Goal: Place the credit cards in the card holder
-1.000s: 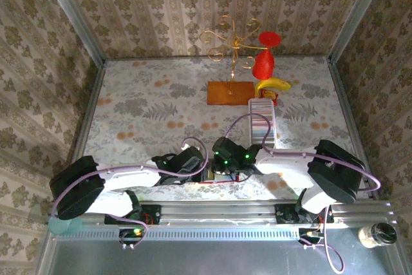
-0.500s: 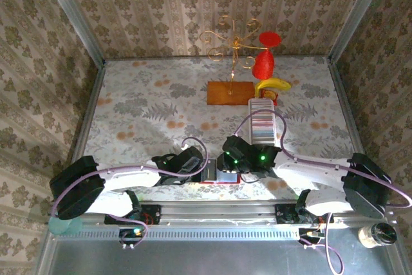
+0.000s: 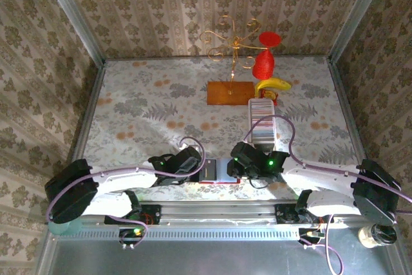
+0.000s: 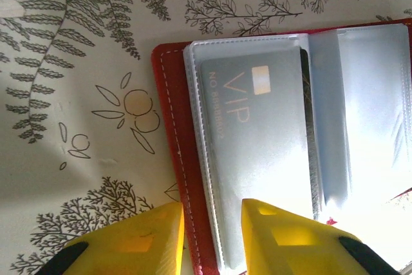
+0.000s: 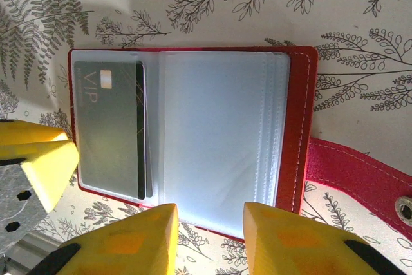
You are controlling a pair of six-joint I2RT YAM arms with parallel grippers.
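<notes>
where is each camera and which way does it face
Top external: above and behind the arm bases, facing down over the table; both arms show, left gripper and right gripper at the card holder.
Left wrist: on the left arm, facing down past its fingers at the holder's red edge.
Right wrist: on the right arm, facing down at the open holder, fingers at bottom.
Both wrist views share the VIP card.
</notes>
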